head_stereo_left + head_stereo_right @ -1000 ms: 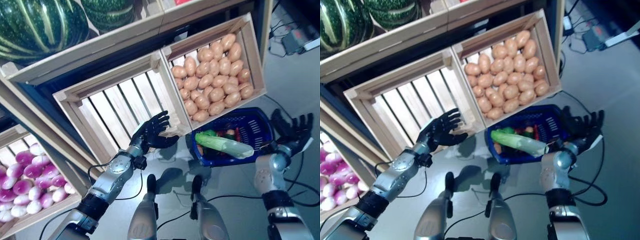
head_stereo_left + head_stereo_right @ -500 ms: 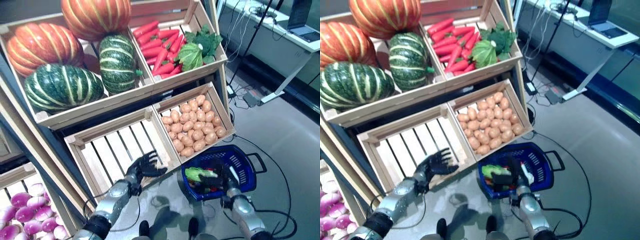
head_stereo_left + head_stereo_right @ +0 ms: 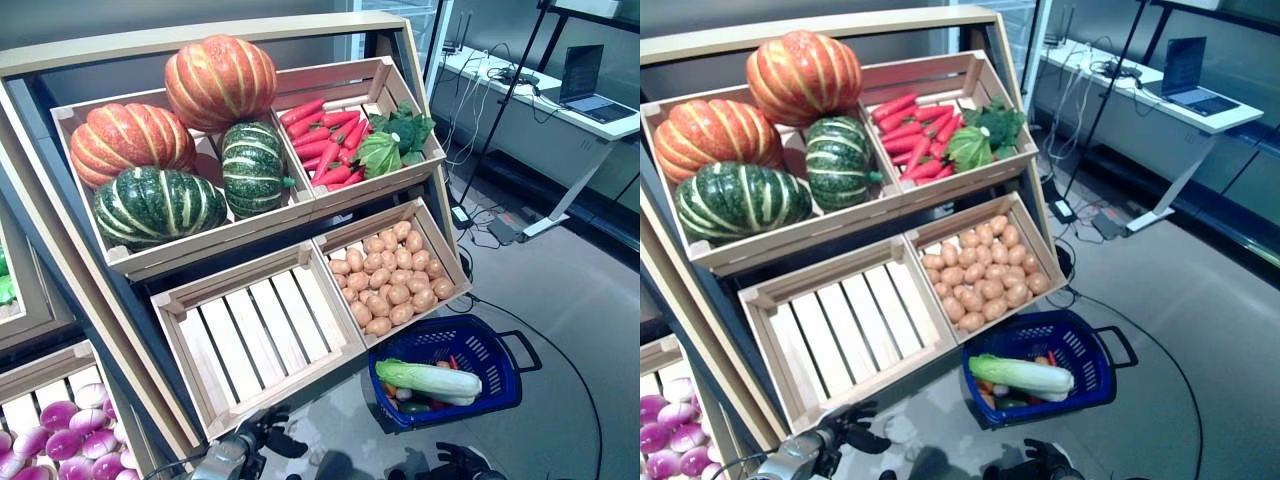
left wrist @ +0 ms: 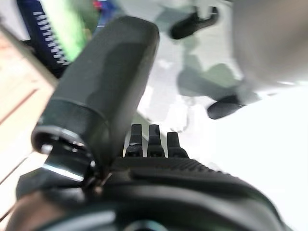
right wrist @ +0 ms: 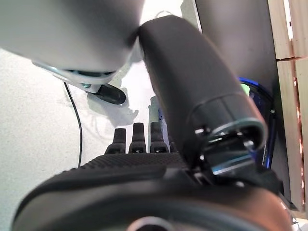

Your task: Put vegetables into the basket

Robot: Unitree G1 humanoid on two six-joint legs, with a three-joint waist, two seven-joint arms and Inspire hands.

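Fingers [image 5: 137,139] straight, empty; basket [image 3: 497,351] apart, holding vegetables [image 3: 428,380].

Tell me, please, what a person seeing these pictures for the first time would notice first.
Most striking are the big striped pumpkins, orange and dark green, in the top left crate of the wooden stand. Beside them lie red carrots with leafy greens, and below those a crate of potatoes next to an empty slatted crate. On the floor at the stand's foot sits the blue basket, with a long pale green vegetable lying across it.
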